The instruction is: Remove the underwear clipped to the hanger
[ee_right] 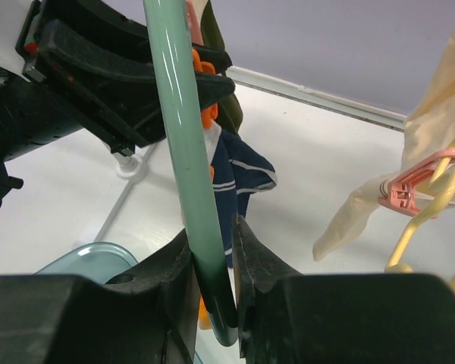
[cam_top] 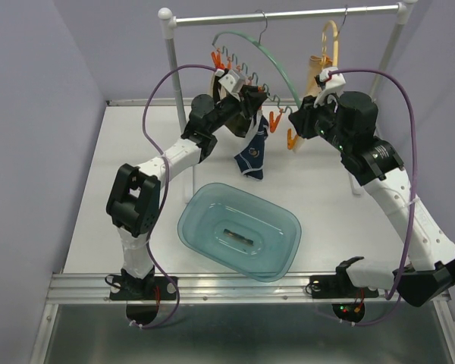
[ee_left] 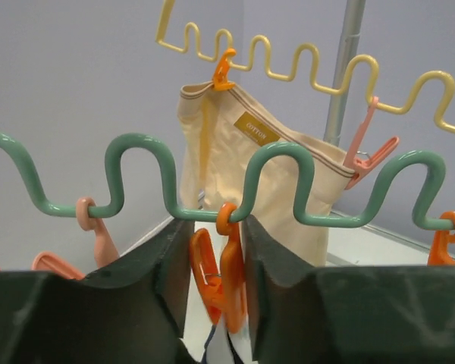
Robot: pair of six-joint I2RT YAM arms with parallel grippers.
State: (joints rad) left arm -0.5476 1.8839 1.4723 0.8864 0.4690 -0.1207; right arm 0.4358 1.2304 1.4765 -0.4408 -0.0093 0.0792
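The orange clip holding the navy brief is pinched by the left gripper; the green hanger is clamped by the right gripper.

White-and-black jointed arms trail purple cables and end in dark greenish fingers.

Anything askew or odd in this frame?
Yes. The green hanger hangs askew, out of line with the rail, with the right pincer clamped on its bar. The navy brief dangles bunched from one orange clip, which the left pincer pinches.
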